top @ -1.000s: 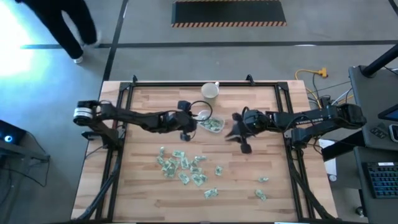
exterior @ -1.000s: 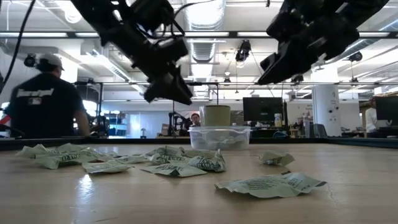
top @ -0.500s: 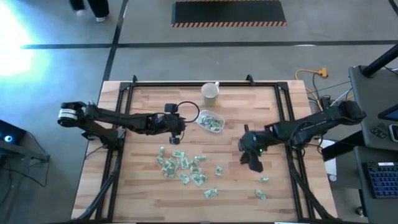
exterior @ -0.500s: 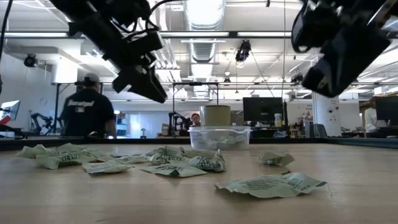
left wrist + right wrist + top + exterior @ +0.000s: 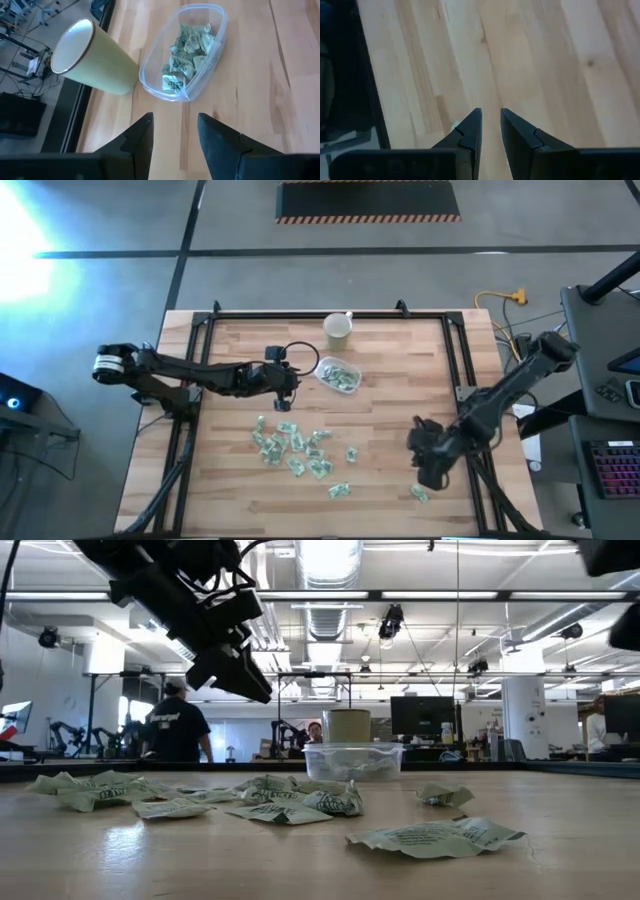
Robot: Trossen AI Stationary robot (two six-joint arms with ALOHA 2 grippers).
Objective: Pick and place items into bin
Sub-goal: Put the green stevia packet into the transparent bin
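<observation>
Left gripper (image 5: 174,134) open, empty; bin (image 5: 210,52) packets (image 5: 186,55) visible | right gripper (image 5: 489,131) narrowly parted, seemingly empty

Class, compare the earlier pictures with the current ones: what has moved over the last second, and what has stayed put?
The right gripper swung away from the bin toward the table's near right corner, above the stray packets there, holding nothing visible. The left gripper drew back slightly from the bin, open and empty. A person walked across behind. The bin, cup and scattered packets stayed put.
</observation>
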